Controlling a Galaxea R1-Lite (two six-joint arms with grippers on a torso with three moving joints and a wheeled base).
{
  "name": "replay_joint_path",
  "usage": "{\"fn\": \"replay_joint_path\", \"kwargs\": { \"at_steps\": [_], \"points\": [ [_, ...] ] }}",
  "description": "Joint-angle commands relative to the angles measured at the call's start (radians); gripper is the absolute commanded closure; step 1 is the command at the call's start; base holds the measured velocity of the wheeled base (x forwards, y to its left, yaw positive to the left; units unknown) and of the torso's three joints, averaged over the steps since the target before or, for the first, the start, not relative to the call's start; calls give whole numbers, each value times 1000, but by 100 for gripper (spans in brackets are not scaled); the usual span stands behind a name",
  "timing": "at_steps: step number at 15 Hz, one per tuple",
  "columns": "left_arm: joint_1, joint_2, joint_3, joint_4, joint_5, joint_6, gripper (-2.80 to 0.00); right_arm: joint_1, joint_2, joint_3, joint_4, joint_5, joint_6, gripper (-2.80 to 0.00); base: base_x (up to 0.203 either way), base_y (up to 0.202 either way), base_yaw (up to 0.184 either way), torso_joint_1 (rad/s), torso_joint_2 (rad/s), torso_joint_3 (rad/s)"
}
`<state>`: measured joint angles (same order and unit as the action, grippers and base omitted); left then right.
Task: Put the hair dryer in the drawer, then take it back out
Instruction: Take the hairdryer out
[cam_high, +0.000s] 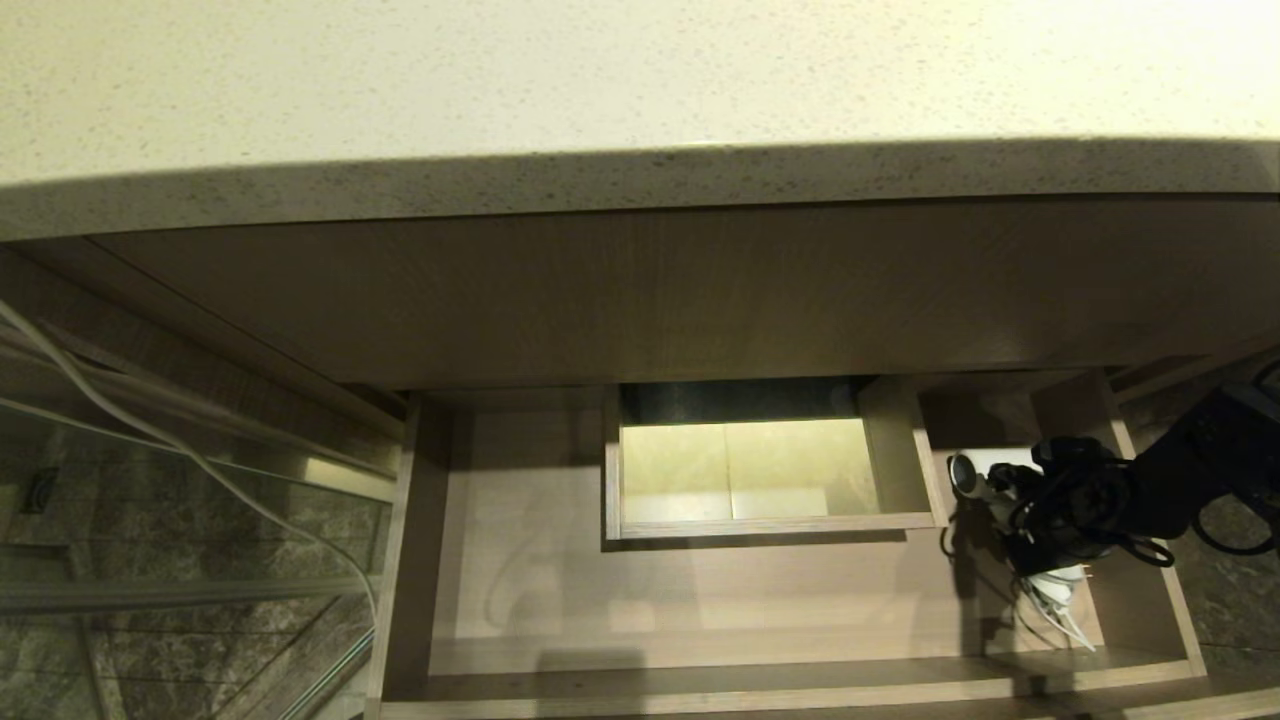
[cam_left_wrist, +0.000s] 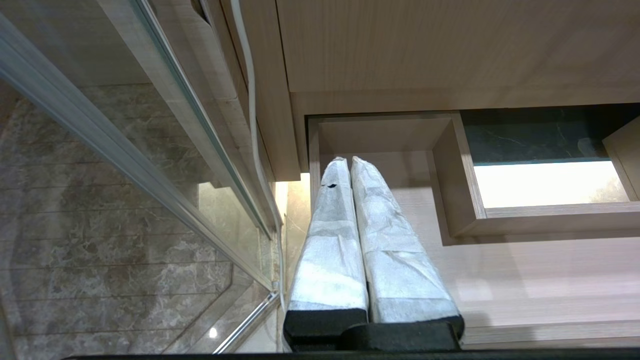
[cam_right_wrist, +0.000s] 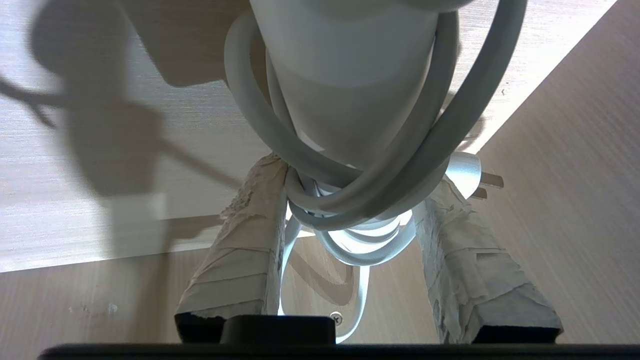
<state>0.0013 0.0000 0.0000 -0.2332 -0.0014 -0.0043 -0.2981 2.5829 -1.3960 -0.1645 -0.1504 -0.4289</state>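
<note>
The right claw is straddling the hair dryer's cord-wrapped handle at the drawer's right end, half-narrowed, grip uncertain; the barrel is pointing left.

— From my feed I see a speckled cream countertop overhanging a wood-grain vanity panel.

— And to the left?

— A glass partition, a thin white cable hanging, marbled floor tiles.
</note>
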Motion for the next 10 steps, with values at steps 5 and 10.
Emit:
{"fn": "replay_joint_path", "kwargs": {
  "at_steps": [5,10],
  "points": [
    [0,0,40,-2,0,0,0,-13,-71,28,8,4,-32,0,0,0,0,0,0,0],
    [0,0,40,-3,0,0,0,-21,-117,48,10,11,-73,0,0,0,0,0,0,0]
  ]
}}
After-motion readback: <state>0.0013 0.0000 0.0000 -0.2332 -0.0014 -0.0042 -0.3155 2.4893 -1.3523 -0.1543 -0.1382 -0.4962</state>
